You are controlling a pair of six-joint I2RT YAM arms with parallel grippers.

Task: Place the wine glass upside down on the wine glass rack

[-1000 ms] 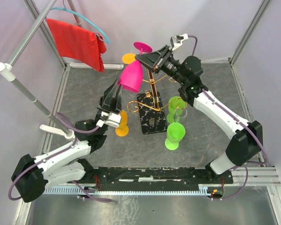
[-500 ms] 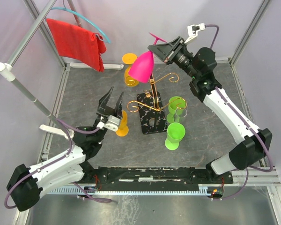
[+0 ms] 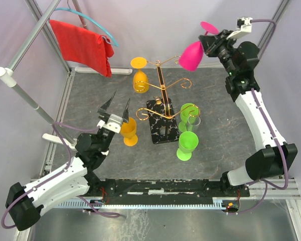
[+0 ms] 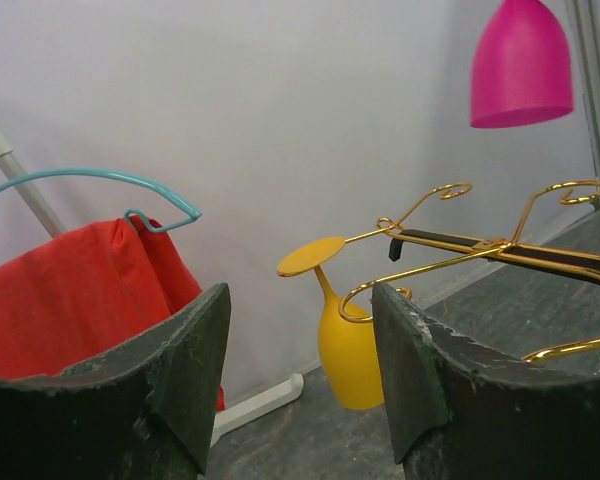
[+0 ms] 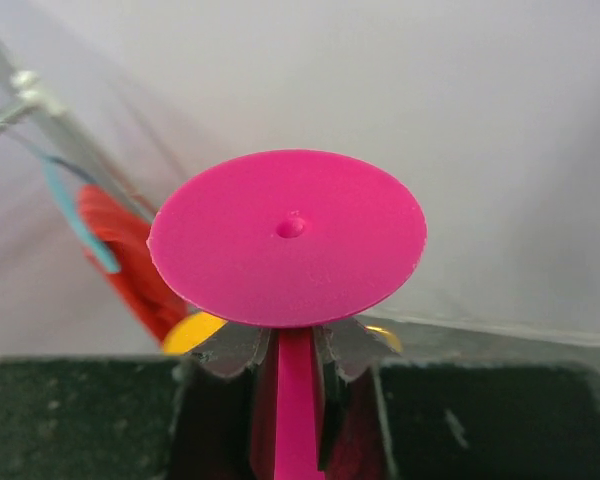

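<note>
Right tool [image 3: 209,40]: your jaws are pinched nearly closed on the thin stem of the pink wine glass [image 3: 191,56]. It's smooth opaque plastic, held high at back right with the bowl mouth down, apart from the wine glass rack [image 3: 160,95]. The rack is thin gold wire with a centre post, scroll-ended arms and a flat black white-veined base. An orange glass [image 3: 140,75] hangs inverted on its back-left arm.

Your left tool [image 3: 119,102] gapes wide and holds nothing, just beside a second orange glass [image 3: 129,131] standing on the tabletop [image 3: 90,95]. A green glass [image 3: 187,142] stands right of the base, a second green glass [image 3: 189,111] behind it.

The tabletop is dark grey and mottled, the walls pale lilac. A red cloth [image 3: 83,45] hangs on a teal hanger [image 3: 101,26] at back left.

Right wrist view gives you what the top view misses: a round foot disc with a centre nub, the stem sandwiched between the fingers [image 5: 230,350]. Left wrist view shows rough dark pads [image 4: 185,370] and the pink bowl hanging above the rack's arms.
</note>
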